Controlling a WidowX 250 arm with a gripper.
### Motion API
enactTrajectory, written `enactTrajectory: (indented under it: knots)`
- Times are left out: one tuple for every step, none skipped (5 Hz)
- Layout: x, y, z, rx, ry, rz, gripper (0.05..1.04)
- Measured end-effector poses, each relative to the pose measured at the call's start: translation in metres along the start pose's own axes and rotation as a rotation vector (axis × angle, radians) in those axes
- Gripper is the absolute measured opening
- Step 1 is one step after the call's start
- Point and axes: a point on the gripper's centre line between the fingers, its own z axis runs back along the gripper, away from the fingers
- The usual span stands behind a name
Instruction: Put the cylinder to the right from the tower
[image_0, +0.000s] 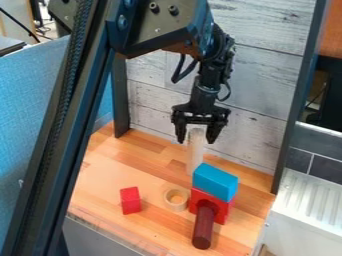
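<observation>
The black gripper (196, 136) hangs above the back of the wooden table, its fingers apart on either side of the upper part of a pale upright cylinder (195, 152). Small gaps show between the cylinder and the fingers. In front of the cylinder's foot, partly hiding it, is a tower with a blue block (215, 181) on top of a red block (222, 212). A dark red cylinder (203, 229) extends from the red block's front toward the table's front edge.
A small red block (131, 200) sits left of the tower, and a round wooden ring (176, 199) lies between them. Behind the table (110, 172) rises a whitewashed plank wall with dark posts. A white ribbed surface (306, 215) borders the right side.
</observation>
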Motion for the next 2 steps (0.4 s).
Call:
enactTrajectory:
  knots:
    - [-0.003,0.004,0.007,-0.028,0.000,-0.002,1.003]
    - [0.004,0.018,0.043,-0.099,-0.036,0.031,0.999]
